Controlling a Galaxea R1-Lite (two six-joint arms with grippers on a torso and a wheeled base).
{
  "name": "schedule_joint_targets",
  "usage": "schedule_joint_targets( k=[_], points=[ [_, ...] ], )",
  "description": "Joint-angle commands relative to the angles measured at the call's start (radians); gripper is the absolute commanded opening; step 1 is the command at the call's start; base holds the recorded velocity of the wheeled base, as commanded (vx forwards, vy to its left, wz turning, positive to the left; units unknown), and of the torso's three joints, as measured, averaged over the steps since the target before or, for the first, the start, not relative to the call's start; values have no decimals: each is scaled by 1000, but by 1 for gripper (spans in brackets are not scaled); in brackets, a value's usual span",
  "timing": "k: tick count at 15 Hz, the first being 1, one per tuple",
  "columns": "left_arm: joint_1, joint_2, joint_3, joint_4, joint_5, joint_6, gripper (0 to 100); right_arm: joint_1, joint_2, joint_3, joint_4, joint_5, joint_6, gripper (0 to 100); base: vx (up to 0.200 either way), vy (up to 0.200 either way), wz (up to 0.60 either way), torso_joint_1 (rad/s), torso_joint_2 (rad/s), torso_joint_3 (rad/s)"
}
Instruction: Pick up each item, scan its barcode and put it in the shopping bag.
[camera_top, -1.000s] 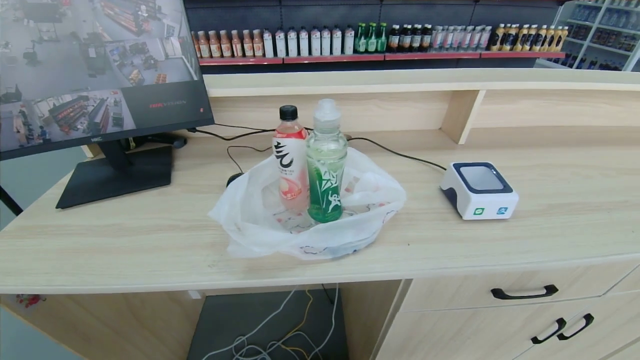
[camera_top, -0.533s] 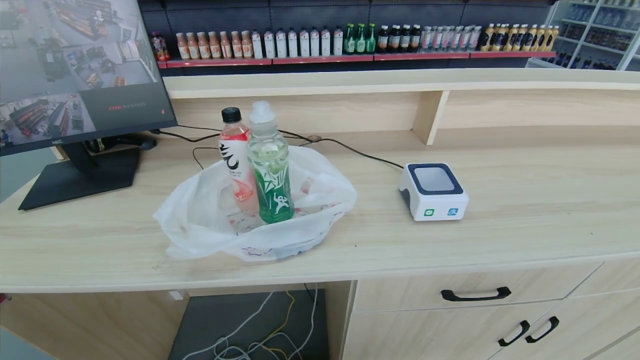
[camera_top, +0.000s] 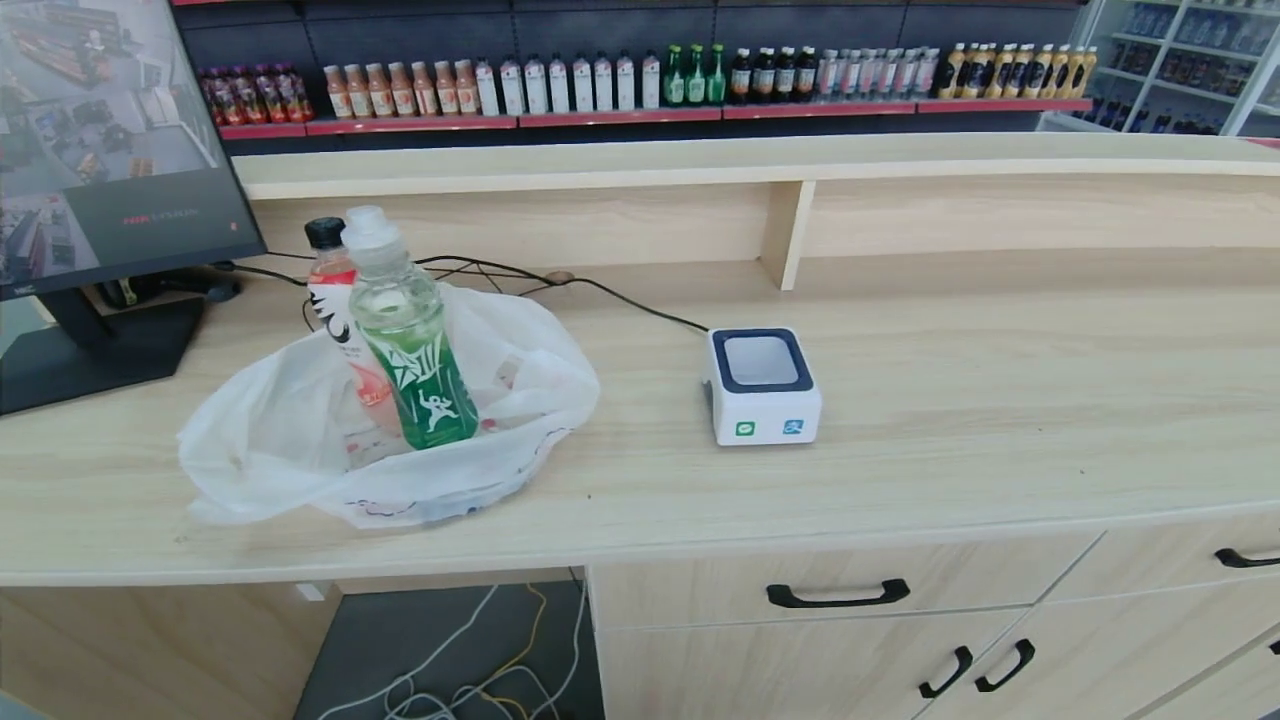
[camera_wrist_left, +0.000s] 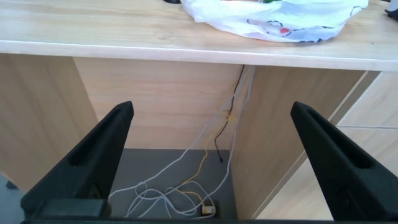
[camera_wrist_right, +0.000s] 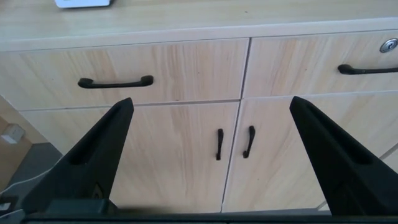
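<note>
Wood counter (camera_top: 950, 420): green-label btl (camera_top: 415, 350), pink btl (camera_top: 328, 290) in bag (camera_top: 540, 370); L tool (camera_wrist_left: 211, 113), R tool (camera_wrist_right: 211, 107) spread.

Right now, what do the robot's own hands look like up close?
The left tool and right tool look alike: each has two plain matte black fingers, broad at the base and tapering to blunt, angled tips.

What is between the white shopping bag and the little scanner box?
In the head view, just bare wooden counter between the shopping bag and the scanner; a black cable runs behind.
</note>
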Motion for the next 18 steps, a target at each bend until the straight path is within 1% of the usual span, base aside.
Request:
schedule_joint_targets(
  k=[1,18],
  points=[
    [0,0,0,0,-2,0,100,1,1,0,0,1,0,100,0,-200,0,2,2,7],
    [0,0,0,0,0,1,100,1,1,0,0,0,1,100,0,0,0,0,0,0]
  ],
)
